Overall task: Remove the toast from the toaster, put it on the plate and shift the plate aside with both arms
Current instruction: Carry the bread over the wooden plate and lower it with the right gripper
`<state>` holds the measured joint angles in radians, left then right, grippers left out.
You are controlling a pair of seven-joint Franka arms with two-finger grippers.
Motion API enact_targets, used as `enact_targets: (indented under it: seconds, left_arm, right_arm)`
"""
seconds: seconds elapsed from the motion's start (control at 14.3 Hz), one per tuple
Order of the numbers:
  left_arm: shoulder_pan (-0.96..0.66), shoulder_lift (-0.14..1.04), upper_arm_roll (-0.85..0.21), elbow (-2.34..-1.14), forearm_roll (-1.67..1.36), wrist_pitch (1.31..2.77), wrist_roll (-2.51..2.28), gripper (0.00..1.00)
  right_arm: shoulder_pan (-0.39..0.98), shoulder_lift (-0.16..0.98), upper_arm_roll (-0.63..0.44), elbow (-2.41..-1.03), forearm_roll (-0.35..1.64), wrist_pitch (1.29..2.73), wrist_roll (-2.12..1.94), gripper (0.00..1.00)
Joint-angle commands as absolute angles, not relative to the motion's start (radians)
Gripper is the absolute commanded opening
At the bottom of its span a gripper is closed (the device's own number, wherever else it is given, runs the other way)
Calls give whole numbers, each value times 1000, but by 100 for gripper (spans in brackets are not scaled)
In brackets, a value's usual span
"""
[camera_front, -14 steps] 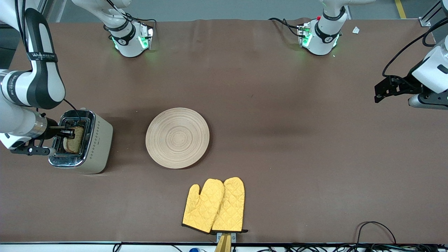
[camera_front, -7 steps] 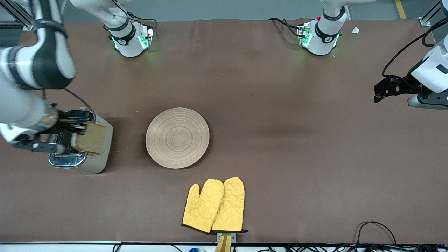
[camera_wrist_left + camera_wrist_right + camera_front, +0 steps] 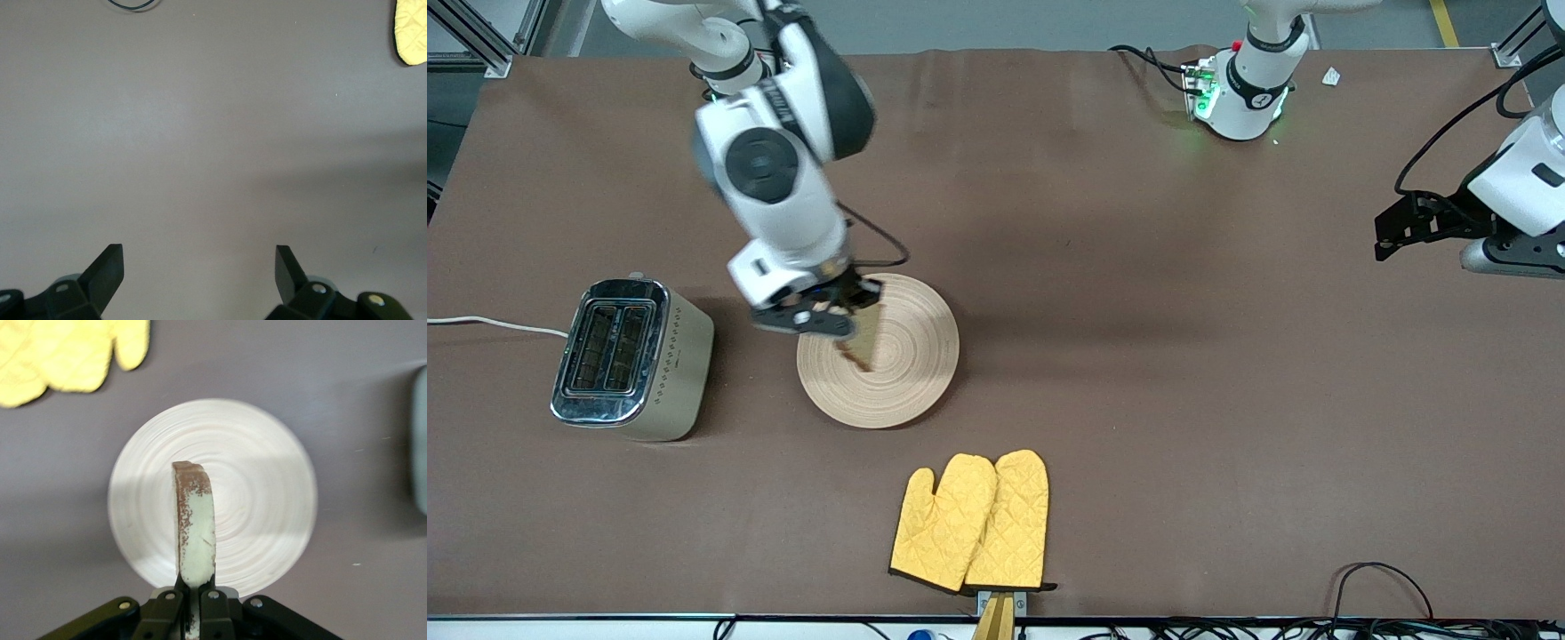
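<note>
The toast (image 3: pixel 864 340), a brown slice with a darker crust, hangs on edge over the round light-wood plate (image 3: pixel 916 356), on its toaster side. My right gripper (image 3: pixel 845 318) is shut on the slice's upper edge. In the right wrist view the toast (image 3: pixel 195 527) stands edge-on between the shut fingers of the right gripper (image 3: pixel 193 596), with the plate (image 3: pixel 267 500) below it. My left gripper (image 3: pixel 1389 233) waits open over the table's left-arm end. The left wrist view shows that gripper (image 3: pixel 199 267) with only bare table between its fingers.
A silver toaster (image 3: pixel 627 360) with empty slots stands toward the right arm's end, its white cord (image 3: pixel 489 324) running off the table. Yellow oven mitts (image 3: pixel 971 524) lie nearer the front camera than the plate. Cables (image 3: pixel 1387 587) loop at the front edge.
My right gripper has lifted the toast out of the toaster and carried it across to above the plate. The left arm has not moved.
</note>
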<state>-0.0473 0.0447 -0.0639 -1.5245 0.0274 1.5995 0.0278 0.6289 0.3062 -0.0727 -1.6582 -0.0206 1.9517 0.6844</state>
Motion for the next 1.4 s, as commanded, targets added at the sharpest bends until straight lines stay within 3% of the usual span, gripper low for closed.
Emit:
enact_targets:
  seconds: [0.0,0.28,0.56,0.98,1.05,1.12,1.19,1.33]
  left_arm:
    - [-49,52,-67,-1506,43,1582,12,100]
    - [-55,54,-69,-1512,43,1580,11,100]
    - [-57,87,-71,-1520,28,1580,15,100]
    - [-116,251,-117,-1523,-199,1652,-89,100]
    - [-136,274,-118,-1523,-230,1676,-109,100]
    - [-156,305,-118,-1523,-288,1702,-121,100]
    - [-166,342,-118,-1523,-355,1718,-121,100]
    - [-195,441,-118,-1522,-524,1778,-121,100]
  right_arm:
    - [673,308,-89,-1759,-14,2093,686,1]
    - [677,362,-91,-1873,-17,2320,678,1]
    - [649,426,-92,-1878,-32,2344,664,2]
    - [569,422,-100,-1989,-37,2345,525,6]
    - [562,426,-103,-1991,-46,2344,525,23]
    - [539,428,-106,-1991,-48,2341,525,66]
    - [526,428,-106,-1993,-48,2338,525,100]
    - [525,420,-107,-1987,-48,2303,526,100]
